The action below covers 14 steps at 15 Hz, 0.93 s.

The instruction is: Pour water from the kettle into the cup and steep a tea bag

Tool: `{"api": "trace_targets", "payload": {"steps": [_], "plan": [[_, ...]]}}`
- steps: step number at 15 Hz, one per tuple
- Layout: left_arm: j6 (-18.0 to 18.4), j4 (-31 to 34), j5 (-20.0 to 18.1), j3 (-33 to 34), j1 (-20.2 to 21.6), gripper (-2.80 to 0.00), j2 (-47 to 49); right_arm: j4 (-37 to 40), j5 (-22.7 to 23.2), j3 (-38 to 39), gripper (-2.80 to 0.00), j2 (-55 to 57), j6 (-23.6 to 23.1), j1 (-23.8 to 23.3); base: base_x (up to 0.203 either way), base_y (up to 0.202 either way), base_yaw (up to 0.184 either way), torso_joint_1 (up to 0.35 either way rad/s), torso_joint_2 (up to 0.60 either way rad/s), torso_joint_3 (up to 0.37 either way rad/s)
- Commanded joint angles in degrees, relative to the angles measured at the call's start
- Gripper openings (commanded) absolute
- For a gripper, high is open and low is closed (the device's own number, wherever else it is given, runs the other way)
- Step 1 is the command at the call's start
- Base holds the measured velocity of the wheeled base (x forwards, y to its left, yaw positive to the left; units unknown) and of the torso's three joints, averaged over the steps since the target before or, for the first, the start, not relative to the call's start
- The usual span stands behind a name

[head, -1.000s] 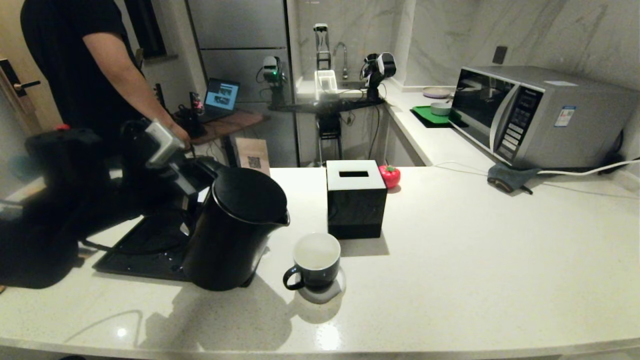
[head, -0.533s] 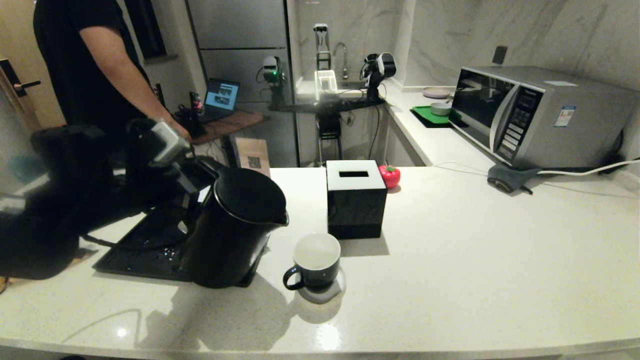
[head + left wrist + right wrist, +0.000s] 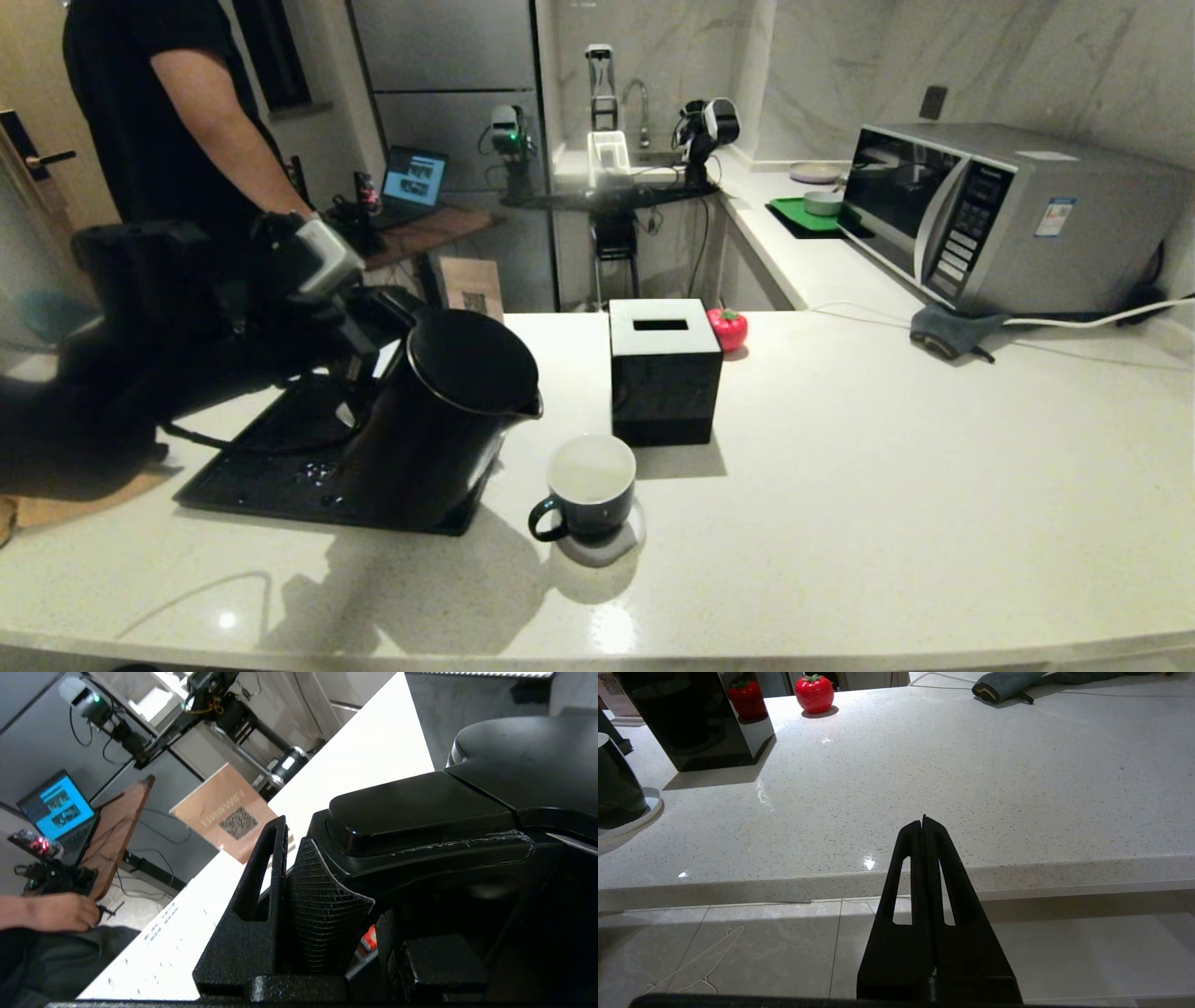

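Observation:
The black kettle [image 3: 434, 425] hangs tilted over the black tray [image 3: 252, 462], its spout turned toward the cup [image 3: 590, 487]. My left gripper [image 3: 359, 347] is shut on the kettle's handle [image 3: 420, 826] behind the lid; one ribbed pad [image 3: 322, 905] presses on it. The dark cup with a white inside stands on a round coaster [image 3: 611, 549] just right of the kettle. No stream of water shows. The tea bag is not in view. My right gripper [image 3: 923, 822] is shut and empty, higher than the counter top.
A black cube tissue box [image 3: 665, 373] stands right behind the cup, with a small red object [image 3: 727, 328] beside it. A microwave [image 3: 1008, 215] and a grey cloth [image 3: 948, 331] are at the far right. A person [image 3: 159, 121] stands at the far left.
The left arm has barely shifted, still holding the kettle over the tray. The kettle leans more toward the cup. The right arm has not moved.

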Motion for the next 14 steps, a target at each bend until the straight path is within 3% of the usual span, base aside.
{"api": "trace_targets", "payload": {"steps": [1, 10, 14], "plan": [[0.2, -0.2, -0.1, -0.5, -0.7, -2.80, 0.4, 0.0, 0.0, 0.1, -2.80, 0.1, 0.0, 0.0, 0.000, 0.000, 0.000, 0.000, 0.00, 0.000], [1.9, 3.5, 0.0, -2.4, -3.0, -2.80, 0.8, 0.0, 0.0, 0.0, -2.80, 0.1, 0.0, 0.0, 0.000, 0.000, 0.000, 0.000, 0.00, 0.000], [2.3, 3.5, 2.8, -2.5, -4.1, -2.80, 1.4, 0.0, 0.0, 0.1, -2.80, 0.1, 0.0, 0.0, 0.000, 0.000, 0.000, 0.000, 0.00, 0.000]]}}
